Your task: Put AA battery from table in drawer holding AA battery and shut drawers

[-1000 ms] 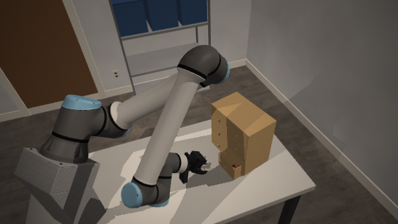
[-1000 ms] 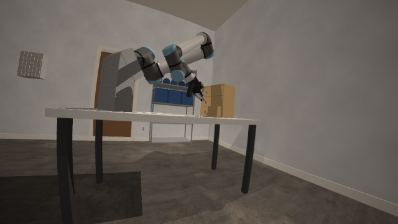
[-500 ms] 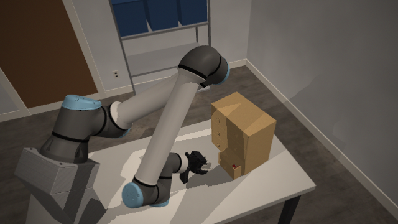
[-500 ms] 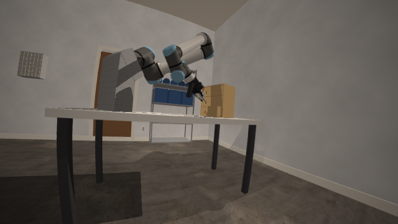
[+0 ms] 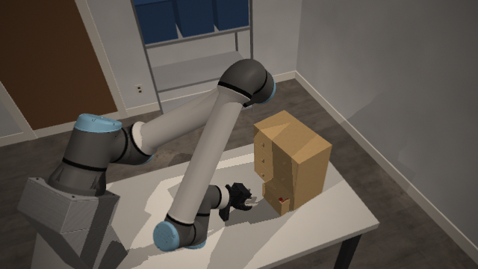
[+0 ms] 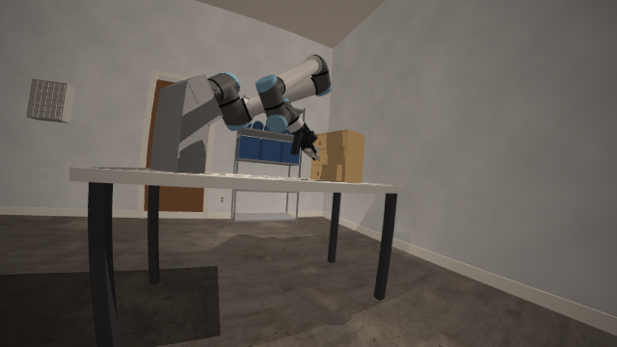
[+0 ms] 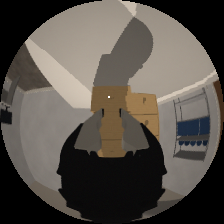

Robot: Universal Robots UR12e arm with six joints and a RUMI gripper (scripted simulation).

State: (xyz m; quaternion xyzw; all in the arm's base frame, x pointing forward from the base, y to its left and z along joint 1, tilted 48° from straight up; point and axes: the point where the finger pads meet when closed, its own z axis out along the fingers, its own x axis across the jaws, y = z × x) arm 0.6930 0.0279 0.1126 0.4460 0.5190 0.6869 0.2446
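Our gripper (image 5: 255, 202) (image 6: 317, 156) (image 7: 111, 109) is slightly spread, holding nothing, facing the 1 open drawer (image 5: 272, 202) (image 6: 332, 173) (image 7: 102, 98) right of centre in the top view, where red (image 5: 281, 199) may be our AA; we'd push the light, stiff front centrally.

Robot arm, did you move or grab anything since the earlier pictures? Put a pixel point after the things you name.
The end effector (image 5: 254, 202) (image 6: 316, 155) (image 7: 111, 109) moved a little closer to the chest (image 5: 314, 175) (image 6: 355, 154) (image 7: 143, 103). It grabbed nothing and let nothing go; its fingers are slightly apart with nothing between them. The chest stayed put, and its bottom drawer (image 5: 272, 200) (image 7: 111, 103) is still pulled out.
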